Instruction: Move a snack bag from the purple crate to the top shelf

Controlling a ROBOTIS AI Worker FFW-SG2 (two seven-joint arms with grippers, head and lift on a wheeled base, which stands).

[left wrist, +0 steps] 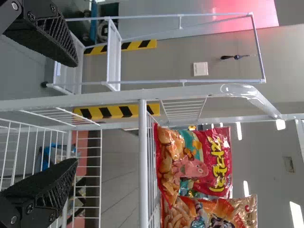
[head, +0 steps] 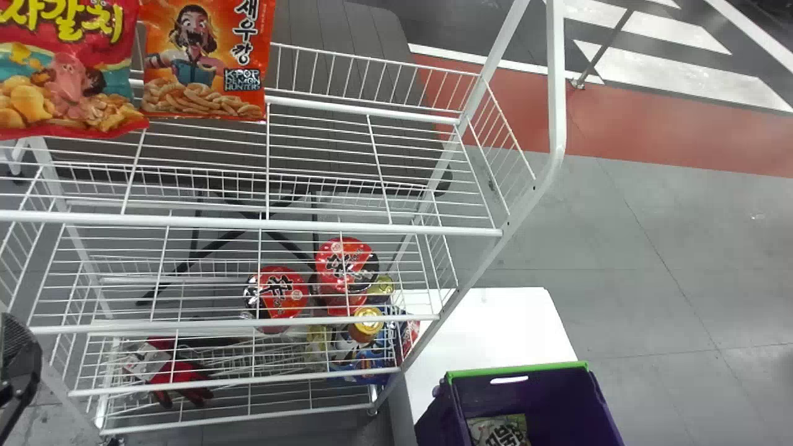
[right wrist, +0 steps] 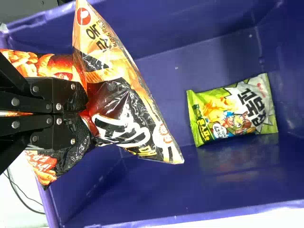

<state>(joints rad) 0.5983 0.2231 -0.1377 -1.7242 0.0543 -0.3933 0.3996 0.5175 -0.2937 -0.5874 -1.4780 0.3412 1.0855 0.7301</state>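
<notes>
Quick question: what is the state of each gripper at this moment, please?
Left gripper: open, holding nothing.
Right gripper: closed on a shiny orange-and-black plastic snack bag, above the purple plastic crate.

Purple crate (right wrist: 166,194): smooth plastic; orange-black bag (right wrist: 128,95): glossy, crinkled; rack (head: 322,226): painted metal.

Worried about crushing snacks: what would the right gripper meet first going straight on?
The gripper, held bag leading, would probably meet the green bag in the crate; depth is unclear.

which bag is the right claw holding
The black-orange bag; the green bag lies in the crate, the red bag and orange bag are shelved.
</notes>
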